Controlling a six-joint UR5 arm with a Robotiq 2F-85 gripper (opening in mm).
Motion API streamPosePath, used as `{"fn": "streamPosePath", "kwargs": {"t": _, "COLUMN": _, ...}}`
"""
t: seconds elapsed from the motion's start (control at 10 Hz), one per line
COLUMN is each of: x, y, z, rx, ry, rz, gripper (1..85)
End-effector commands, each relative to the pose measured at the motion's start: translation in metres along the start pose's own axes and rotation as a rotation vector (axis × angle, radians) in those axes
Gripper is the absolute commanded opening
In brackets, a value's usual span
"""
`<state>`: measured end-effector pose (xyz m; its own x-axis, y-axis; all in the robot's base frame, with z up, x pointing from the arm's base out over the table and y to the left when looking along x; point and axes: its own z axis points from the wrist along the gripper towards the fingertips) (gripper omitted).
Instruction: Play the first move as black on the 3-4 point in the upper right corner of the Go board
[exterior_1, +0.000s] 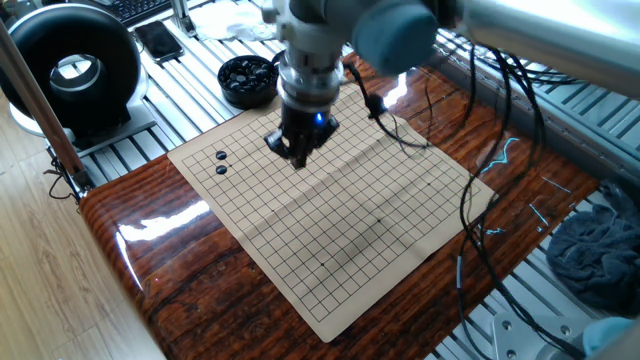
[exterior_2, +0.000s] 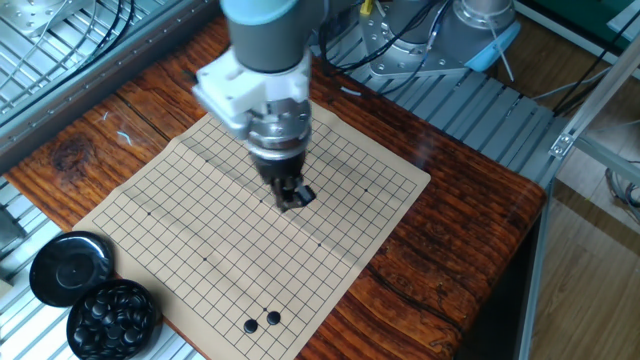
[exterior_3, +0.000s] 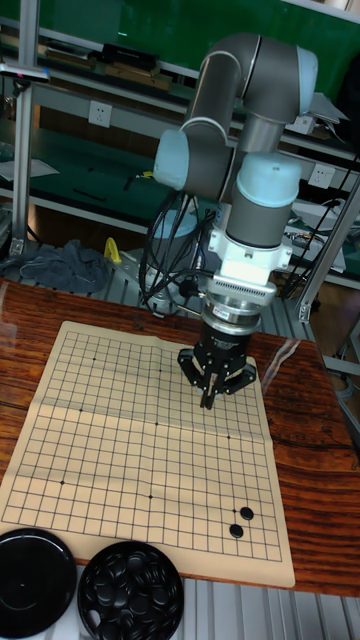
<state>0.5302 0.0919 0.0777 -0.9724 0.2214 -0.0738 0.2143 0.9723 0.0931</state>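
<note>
Above the middle of the Go board (exterior_1: 330, 235), the gripper (exterior_1: 297, 158) is hanging point-down, its fingers (exterior_3: 207, 388) drawn in close together with the tips nearly meeting. Whether a stone is pinched between those tips I cannot tell; in the other fixed view the tip (exterior_2: 292, 200) is showing only as a dark blur, and the tall fixed view gives no clear stone either. The tips are sitting well above the grid, and they are not touching the sheet.

Two black stones (exterior_1: 221, 163) are lying side by side on the board, close to one corner, well apart from the fingers. In the other fixed view the pair (exterior_2: 262, 322) is sitting at the near edge of the sheet, with the gripper far up the board from them. In the tall fixed view they (exterior_3: 241, 522) are resting near the lower right corner, below the gripper.

Off the board, the bowl of stones (exterior_2: 113, 318) is standing full on the metal rails, and its black lid (exterior_2: 69, 268) is lying just beside it. The board itself is lying flat on the glossy wooden table (exterior_1: 160, 250), a faint fold crossing it.
</note>
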Motion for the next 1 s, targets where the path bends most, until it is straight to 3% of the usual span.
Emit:
{"fn": "streamPosePath", "kwargs": {"t": 0.0, "x": 0.025, "y": 0.007, "z": 0.012, "rx": -0.012, "ry": -0.014, "rz": 0.04, "gripper": 1.3}}
{"fn": "streamPosePath", "kwargs": {"t": 0.3, "x": 0.023, "y": 0.006, "z": 0.012, "rx": -0.009, "ry": -0.02, "rz": 0.027, "gripper": 1.3}}
{"fn": "streamPosePath", "kwargs": {"t": 0.5, "x": 0.028, "y": 0.003, "z": 0.012, "rx": 0.007, "ry": -0.001, "rz": 0.016, "gripper": 1.3}}
{"fn": "streamPosePath", "kwargs": {"t": 0.9, "x": 0.017, "y": -0.006, "z": 0.012, "rx": 0.042, "ry": -0.043, "rz": -0.062, "gripper": 1.3}}
